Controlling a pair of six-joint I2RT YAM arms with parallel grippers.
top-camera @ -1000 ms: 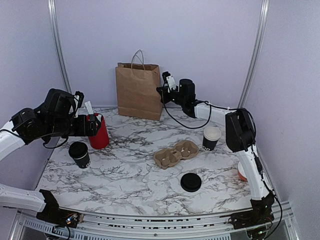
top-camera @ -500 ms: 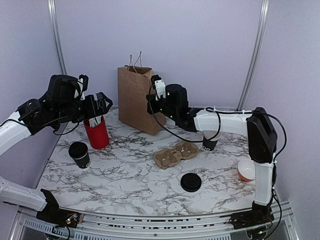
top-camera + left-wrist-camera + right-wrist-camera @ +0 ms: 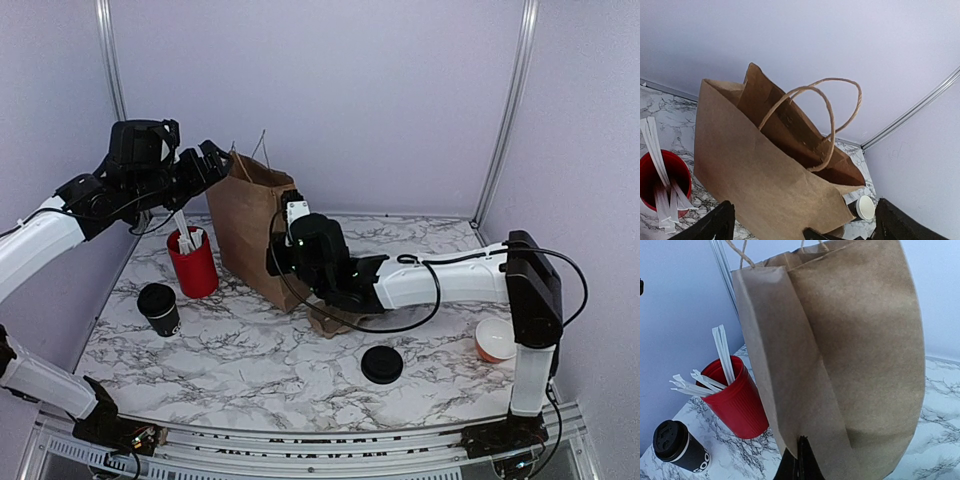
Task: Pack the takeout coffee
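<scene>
The takeout coffee point(image 3: 160, 309) is a small black lidded cup standing at the left of the table, also in the right wrist view point(image 3: 679, 449). No gripper touches it. The brown paper bag point(image 3: 248, 225) leans tilted near the table's middle, its mouth open point(image 3: 805, 145). My right gripper point(image 3: 279, 258) is shut on the bag's lower side fold point(image 3: 801, 442). My left gripper point(image 3: 213, 165) hangs open at the bag's upper left rim. Its fingers point(image 3: 720, 223) straddle the bag's side from above and touch nothing.
A red holder point(image 3: 194, 268) with white wrapped sticks stands between the bag and the black cup. Near the front lies a flat black lid point(image 3: 381, 364). A cardboard cup tray point(image 3: 325, 322) shows partly under the right arm. An orange bowl point(image 3: 493, 340) sits at the right. A white-topped cup point(image 3: 863, 207) stands to the right of the bag.
The right gripper has brought the bag from the back wall forward and left, tilting it. The left arm has risen from the red holder to the bag's top rim.
</scene>
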